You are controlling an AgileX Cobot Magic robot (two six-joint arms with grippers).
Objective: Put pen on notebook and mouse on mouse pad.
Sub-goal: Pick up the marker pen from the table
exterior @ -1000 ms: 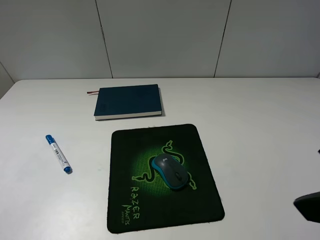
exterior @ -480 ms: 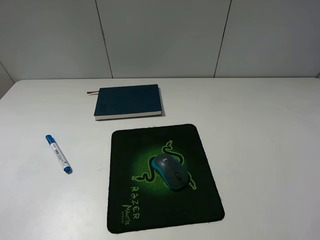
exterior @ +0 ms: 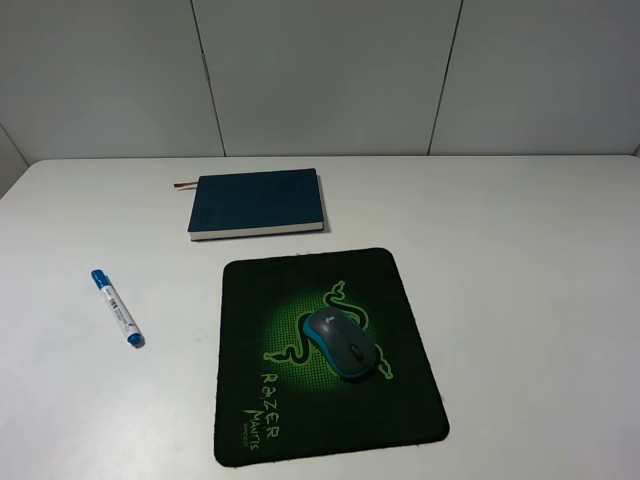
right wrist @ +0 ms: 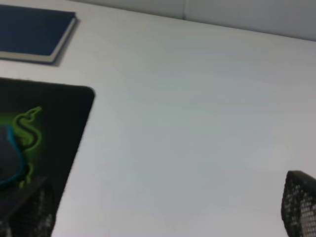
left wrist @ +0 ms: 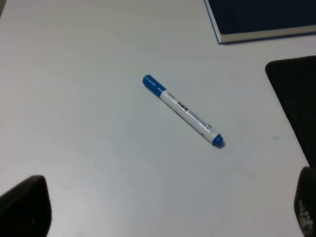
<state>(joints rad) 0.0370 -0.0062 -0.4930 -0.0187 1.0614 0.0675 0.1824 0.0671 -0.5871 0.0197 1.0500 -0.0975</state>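
Change: right arm's dark tip, seen at the high view's lower right edge a second ago, is gone; nothing on the table has shifted.
Mouse (exterior: 341, 344): already sitting on the mouse pad (exterior: 300, 420), over the green emblem.
Pen (exterior: 117, 308): lying flat on the bare white table (exterior: 520, 260), well apart from the notebook (exterior: 257, 202).
Left gripper (left wrist: 163, 207): jaws spread wide, empty, held still high up, well back from the pen.
Right gripper (right wrist: 163, 212): jaws wide, empty.
Step in hand: drawing the right arm back.
Next move: lower the left jaws astride the white barrel, across its length, then close.
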